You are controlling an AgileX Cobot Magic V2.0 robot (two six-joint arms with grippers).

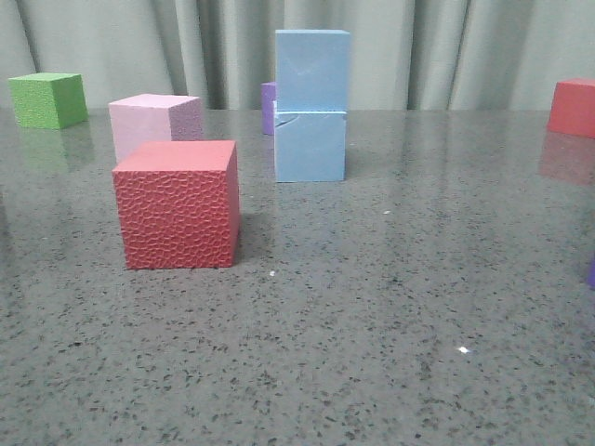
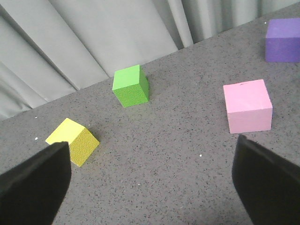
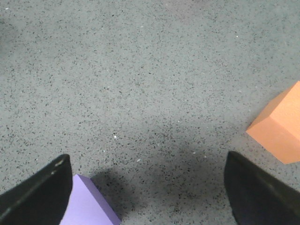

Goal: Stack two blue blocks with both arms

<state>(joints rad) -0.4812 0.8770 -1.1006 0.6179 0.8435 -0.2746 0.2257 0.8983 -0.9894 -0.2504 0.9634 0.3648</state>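
The two blue blocks (image 1: 311, 104) already stand stacked, clear of either claw; left claw (image 2: 152, 180) and right claw (image 3: 147, 197) gape empty, so best keep them away.

On your speckled grey desk (image 1: 372, 353) you see a red cube (image 1: 177, 204) near left, a pink cube (image 1: 153, 123) behind it, and a green cube (image 1: 46, 99) far left.

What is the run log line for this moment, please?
blue blocks: upper on lower | left end effector: open, empty | right end effector: open, empty
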